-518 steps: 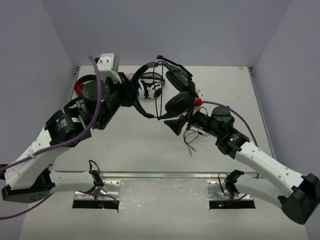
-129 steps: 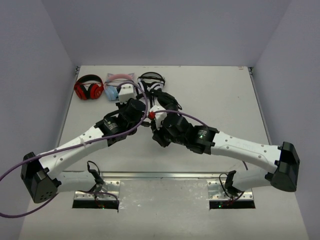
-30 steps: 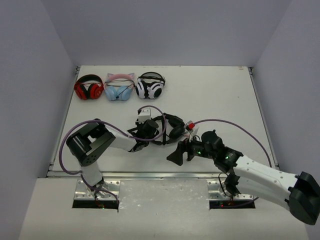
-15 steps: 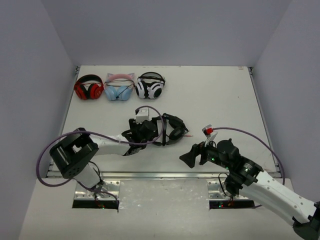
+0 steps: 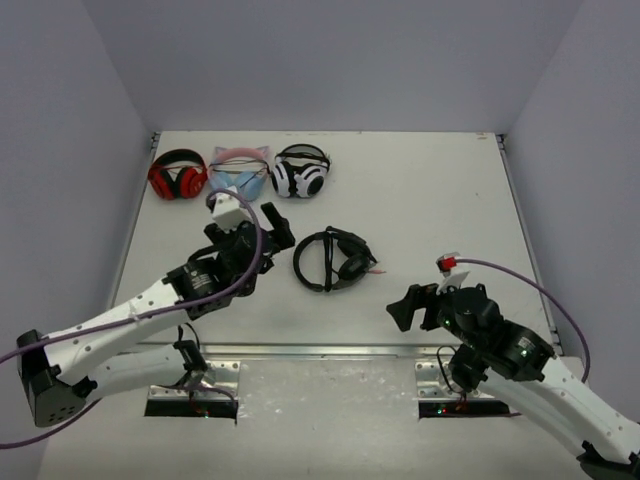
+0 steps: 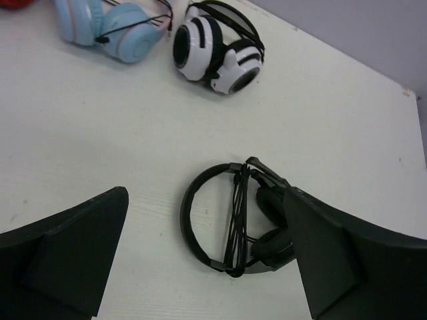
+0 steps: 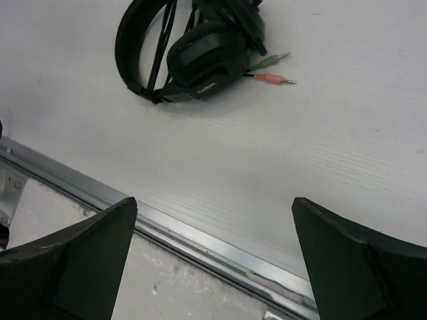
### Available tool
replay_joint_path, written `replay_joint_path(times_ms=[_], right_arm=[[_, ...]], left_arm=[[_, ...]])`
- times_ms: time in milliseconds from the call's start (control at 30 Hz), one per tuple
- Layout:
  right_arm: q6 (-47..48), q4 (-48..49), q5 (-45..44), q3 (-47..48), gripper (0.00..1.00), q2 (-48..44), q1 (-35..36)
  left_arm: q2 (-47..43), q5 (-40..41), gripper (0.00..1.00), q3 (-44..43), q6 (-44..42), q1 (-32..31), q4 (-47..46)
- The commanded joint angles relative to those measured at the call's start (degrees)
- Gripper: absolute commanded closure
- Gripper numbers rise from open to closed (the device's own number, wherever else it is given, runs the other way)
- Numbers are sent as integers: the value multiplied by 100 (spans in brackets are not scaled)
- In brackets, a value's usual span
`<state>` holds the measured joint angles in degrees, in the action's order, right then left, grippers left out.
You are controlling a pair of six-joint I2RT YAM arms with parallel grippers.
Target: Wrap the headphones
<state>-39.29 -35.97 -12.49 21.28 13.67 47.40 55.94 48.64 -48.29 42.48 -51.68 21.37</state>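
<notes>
The all-black headphones [image 5: 333, 260] lie flat on the table's middle, and nothing holds them. Their thin cable [image 6: 237, 220] is bundled in several strands across the headband, and the green and pink plugs [image 7: 273, 70] stick out to the right. My left gripper [image 5: 277, 228] hovers open just left of the headphones [image 6: 188, 213], its fingers apart on either side in the left wrist view. My right gripper [image 5: 405, 305] stands open near the table's front edge, well right of the headphones [image 7: 203, 50], with nothing between its fingers.
Three other headsets line the far left: red-and-black [image 5: 178, 175], blue with pink ears [image 5: 238, 175] and black-and-white [image 5: 302, 172]. A metal rail [image 5: 320, 350] runs along the table's near edge, right under my right gripper [image 7: 213, 203].
My left gripper opened, let go of the headphones and pulled back to the left. My right arm drew back to the right, toward the near edge. The headphones stay where they lay.
</notes>
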Motion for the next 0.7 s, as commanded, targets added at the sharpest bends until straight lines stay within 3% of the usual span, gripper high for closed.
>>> replay_joint_path(times_ms=[0, 67, 167, 200, 233, 267, 333, 433, 567, 667], right_arm=[[-264, -805, -1070, 910, 1, -119, 15], [-298, -1383, -1421, 1316, 1, -58, 7], [-79, -1885, -2071, 1914, 1, 47, 6], [17, -2027, -2517, 2168, 1, 91, 15], [87, -2202, -2713, 2309, 1, 153, 15], [140, -2570, -2924, 2441, 1, 293, 7], [-122, -3054, -3624, 2854, 1, 443, 6], [51, -3295, -3709, 3102, 1, 514, 7], [869, -2496, -3357, 2769, 1, 356, 7], [1028, -2214, -3234, 2602, 1, 364, 7]], left_arm=[[-408, 926, 0, -794, 1838, 61, 3053], [-566, 972, 0, -1075, 1878, 210, 3696], [-970, 666, 0, -998, 714, 1183, 2991], [-1058, 333, 0, -902, -204, 2048, 2692], [-1050, -523, 0, -875, -579, 2474, 2410], [-1007, -931, 0, -857, -853, 3288, 2077], [-857, -1540, 0, -805, -1450, 3821, 1864], [-1312, -990, 0, -323, -1576, 3920, 1575], [-2804, -1428, 0, 294, -1717, 3920, 1028], [-3307, -981, 0, 435, -1734, 3920, 992]])
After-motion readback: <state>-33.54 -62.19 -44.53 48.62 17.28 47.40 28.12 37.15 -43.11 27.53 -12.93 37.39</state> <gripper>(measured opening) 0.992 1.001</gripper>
